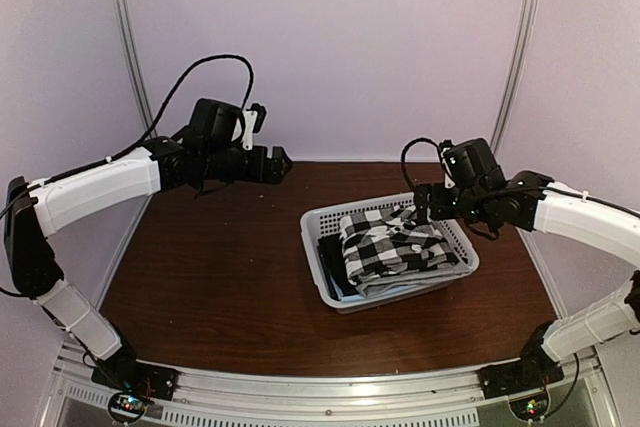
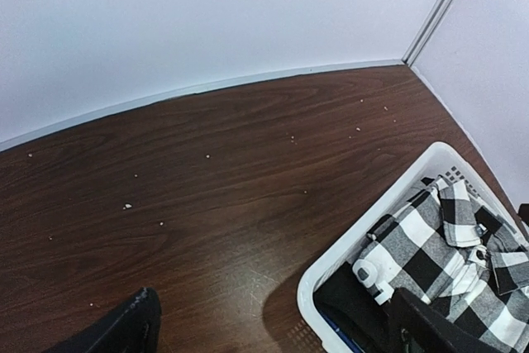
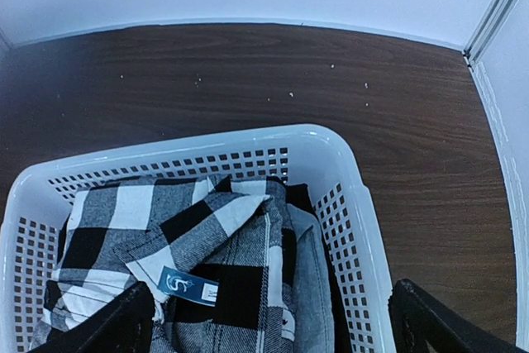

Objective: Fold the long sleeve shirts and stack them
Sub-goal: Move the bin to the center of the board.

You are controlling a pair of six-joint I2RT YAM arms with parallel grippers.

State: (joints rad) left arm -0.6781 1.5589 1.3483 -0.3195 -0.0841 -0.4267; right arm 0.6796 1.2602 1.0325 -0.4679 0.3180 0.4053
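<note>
A white plastic lattice basket (image 1: 398, 299) sits on the right half of the dark brown wooden table (image 1: 220, 267). The black-and-white checked cloth shirt (image 1: 390, 247) lies crumpled inside it, with a plain grey shirt (image 3: 311, 280) showing at its edge. The right gripper (image 1: 420, 209) hovers over the basket's far rim, jaws spread wide and grasping nothing. The left gripper (image 1: 281, 163) hangs above the table's far left, likewise released and empty.

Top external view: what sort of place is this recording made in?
Probably a lab robot cell, not a home: plain walls with metal posts, a dark wood table, and one white basket of shirts.
</note>
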